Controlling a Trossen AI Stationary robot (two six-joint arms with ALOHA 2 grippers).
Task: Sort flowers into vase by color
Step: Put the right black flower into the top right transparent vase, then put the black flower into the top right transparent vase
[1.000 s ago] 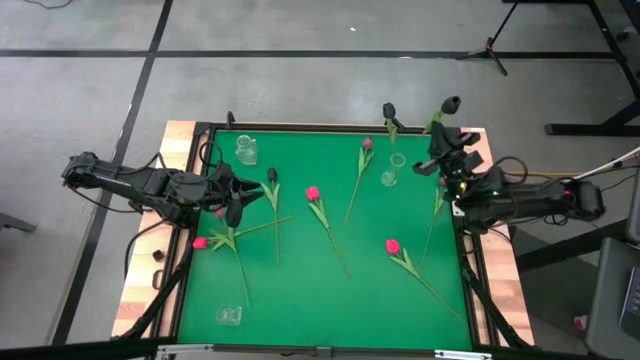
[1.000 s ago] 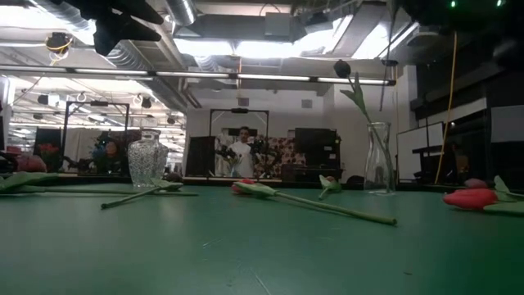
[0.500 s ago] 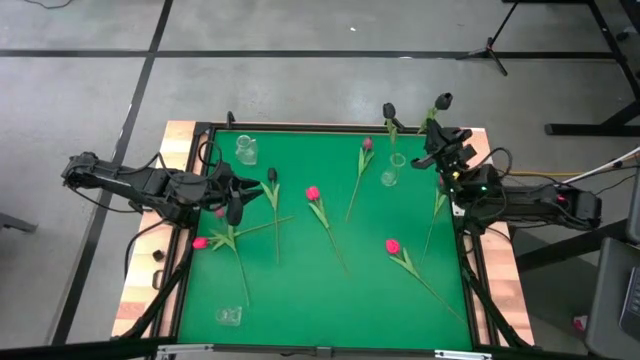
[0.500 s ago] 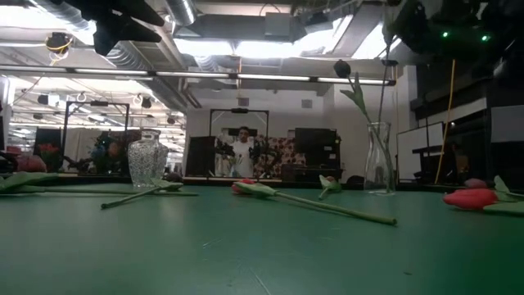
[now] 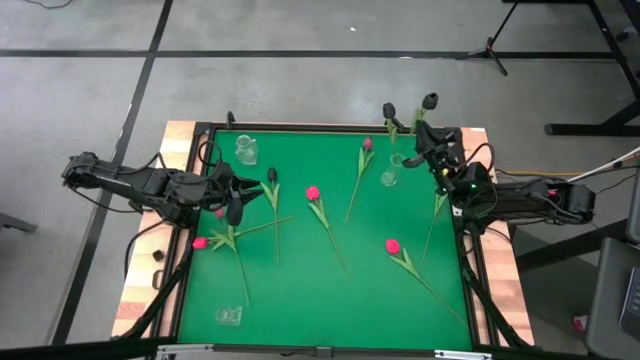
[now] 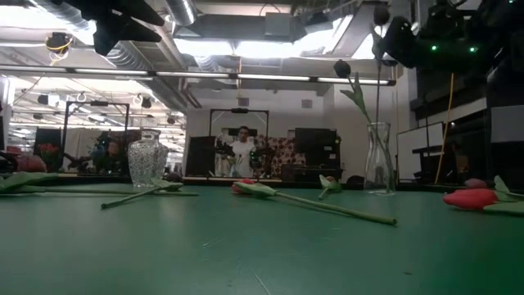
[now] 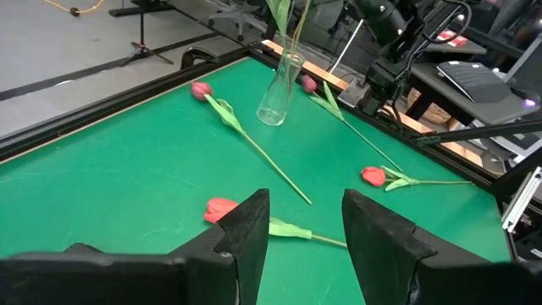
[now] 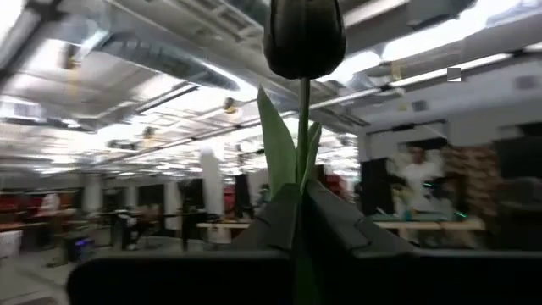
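Note:
My right gripper is shut on a near-black tulip at the table's far right, just right of a tall clear vase. The low view shows this tulip's head up high, its stem running straight down to the vase's mouth. Another near-black tulip stands in that vase. My left gripper hovers open over the table's left side, holding nothing. Pink tulips, a maroon one and a dark one lie flat on the green mat. My right gripper pinches the tulip's stem between its two fingers, a short way below the head, with a leaf caught alongside. The fingers slant upward from the table's right. The tulip stands upright, lifted clear of the mat, its head above the fingers.
A cut-glass vase stands at the far left and a small glass at the near left. One more stem lies along the right edge. A raised black rim frames the mat. People show in the room behind.
My right gripper has moved down and toward the table's left, toward the tall vase, carrying the near-black tulip. The tulip has swung from slanted to upright, so its stem now stands straight over the vase's mouth.

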